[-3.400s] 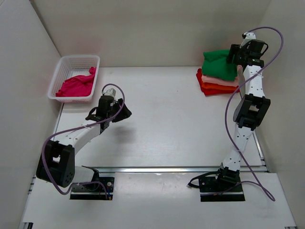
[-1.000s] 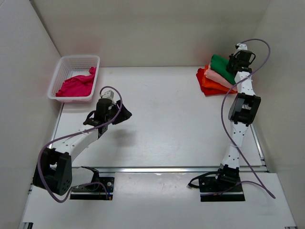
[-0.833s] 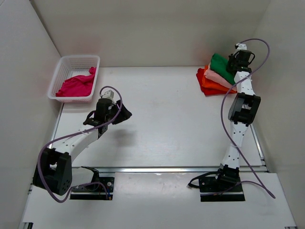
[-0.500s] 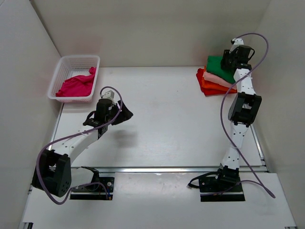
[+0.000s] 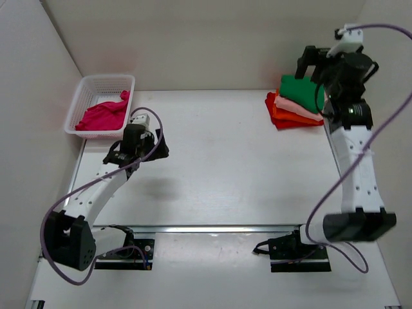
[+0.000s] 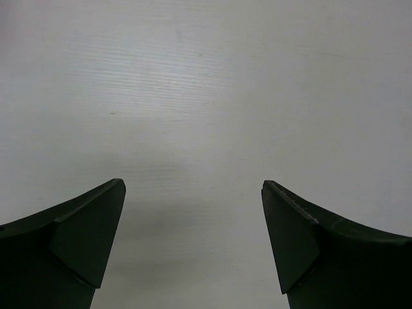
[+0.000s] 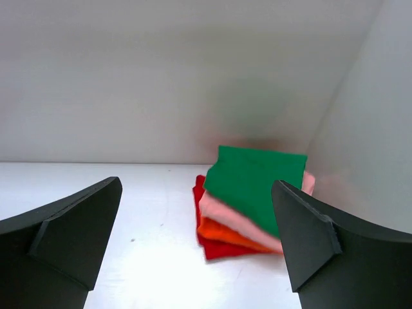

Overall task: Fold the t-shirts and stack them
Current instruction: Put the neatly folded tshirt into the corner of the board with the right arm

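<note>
White walls close off the bench [image 5: 225, 161] on the left, back and right, and its pale top shows nothing between the two work zones. At upper right of the overhead view a folded stack sits near the back corner: green t-shirt [image 5: 301, 88] on top, then salmon pink t-shirt [image 7: 225, 215], orange-red t-shirt [image 7: 222, 230] and red t-shirt [image 7: 215, 248]. The right claw [image 7: 196, 182] hangs raised over that stack, jaws spread fully, holding nothing. The magenta t-shirt [image 5: 103, 114] lies crumpled in the white basket [image 5: 74, 106] at upper left, its long axis running lower left to upper right. The left claw [image 6: 193, 193] hovers just right of and below the basket, jaws wide apart and empty, facing bare bench. The left arm is by far the nearer. The shirt lies up and left of its claw, so the reach probably has to clear the basket's near wall.
</note>
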Motion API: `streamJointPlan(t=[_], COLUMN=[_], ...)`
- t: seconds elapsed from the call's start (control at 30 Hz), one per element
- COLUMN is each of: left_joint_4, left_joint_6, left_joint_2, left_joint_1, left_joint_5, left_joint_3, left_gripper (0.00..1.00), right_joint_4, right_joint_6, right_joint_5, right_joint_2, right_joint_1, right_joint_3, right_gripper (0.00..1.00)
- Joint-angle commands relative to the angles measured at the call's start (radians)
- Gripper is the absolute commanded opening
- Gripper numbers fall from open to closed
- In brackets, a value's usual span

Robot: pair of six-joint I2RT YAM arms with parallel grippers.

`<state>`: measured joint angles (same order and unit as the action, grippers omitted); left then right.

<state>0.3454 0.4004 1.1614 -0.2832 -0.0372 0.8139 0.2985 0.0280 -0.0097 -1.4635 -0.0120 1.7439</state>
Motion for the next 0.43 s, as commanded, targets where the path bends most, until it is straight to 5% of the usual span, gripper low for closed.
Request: streamJointPlan(t=[0.0,0.17,0.4], left_joint_4=[0.252,0.408,0.279], left_joint_6=[-0.1,0.003,0.014], left_joint_2=[0.111,0.18,-0.093], left_joint_1=[0.025,-0.033,0.012], left_joint_5=[-0.125,-0.306,-0.164], left_joint_3=[0.138,0.096,-0.085], left_gripper=[0.99,0.99,0.99], right_joint_4=[0.175,0.205,0.197], right_joint_6=[-0.132,-0.192,-0.267], right_joint_5=[0.06,0.062,-0.007], right_joint_2=[0.037,0.228,0.38], right_joint_1=[0.029,0.142,0.175], right_joint_3=[-0.218,-0.529,-0.748], right_gripper=[0.99,0.99,0.99])
